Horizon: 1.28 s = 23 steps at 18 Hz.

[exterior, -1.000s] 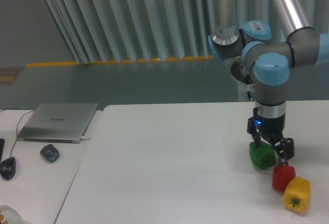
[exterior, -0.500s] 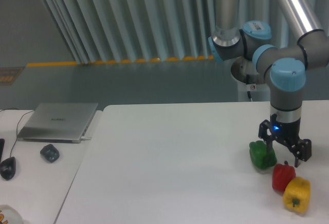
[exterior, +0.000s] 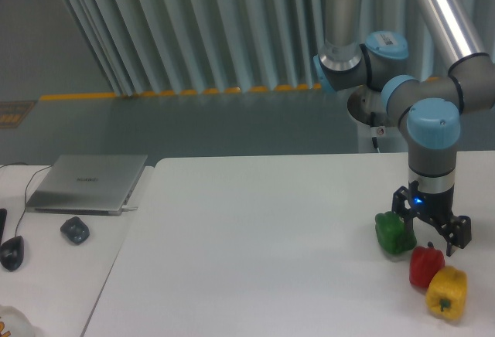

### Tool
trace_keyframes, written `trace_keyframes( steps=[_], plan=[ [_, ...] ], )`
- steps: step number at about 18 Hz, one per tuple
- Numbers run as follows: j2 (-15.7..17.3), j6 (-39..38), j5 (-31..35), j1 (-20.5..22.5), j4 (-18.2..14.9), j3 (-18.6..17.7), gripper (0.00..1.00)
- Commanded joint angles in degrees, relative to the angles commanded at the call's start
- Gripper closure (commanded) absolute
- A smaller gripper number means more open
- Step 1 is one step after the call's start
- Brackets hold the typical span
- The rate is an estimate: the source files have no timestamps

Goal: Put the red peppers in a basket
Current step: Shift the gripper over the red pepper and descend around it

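While the black two-finger gripper (exterior: pixel 431 231) hung with its jaws spread just above the small glossy red bell pepper (exterior: pixel 425 266), that pepper sat on the white bench (exterior: pixel 255 252) between a green bell pepper (exterior: pixel 394 233) and a yellow bell pepper (exterior: pixel 446 293).
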Motion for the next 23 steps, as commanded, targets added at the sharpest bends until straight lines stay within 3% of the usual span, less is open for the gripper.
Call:
trace_keyframes(
  steps=[10,23],
  plan=[
    [-2.29,-3.43,0.00,-0.18,-0.09,0.09,0.00],
    [-2.64,-4.04,0.09,-0.62,-0.09,-0.44,0.00]
  ],
)
